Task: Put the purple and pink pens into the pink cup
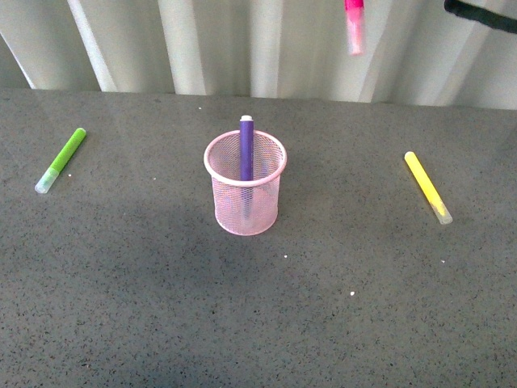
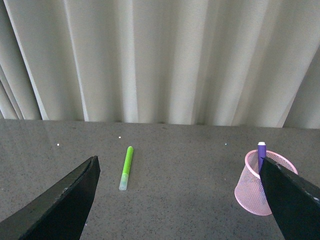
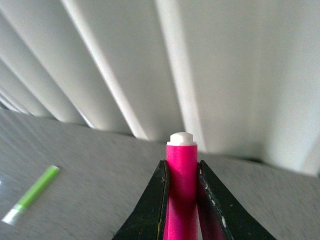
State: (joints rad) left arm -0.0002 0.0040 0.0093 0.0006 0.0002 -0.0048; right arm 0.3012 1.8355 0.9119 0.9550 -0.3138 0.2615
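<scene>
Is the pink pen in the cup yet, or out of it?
Out. The pink pen hangs in the air, clamped between the right gripper's jaws; only the purple pen stands in the pink cup.

The pink cup (image 1: 234, 212) is light pink, a fine wire-mesh grid under a plain solid rim. The purple pen (image 1: 246, 153) is dark violet with a white end. At the cup's nine o'clock the lime-green marker (image 1: 61, 160) has a whitish cap (see-through), as does the yellow marker (image 1: 426, 187) at three o'clock. At one o'clock, the pink pen (image 1: 354, 28) is magenta. The table (image 1: 242, 323) is dark grey and speckled. The right gripper (image 3: 182, 165) is black.
</scene>
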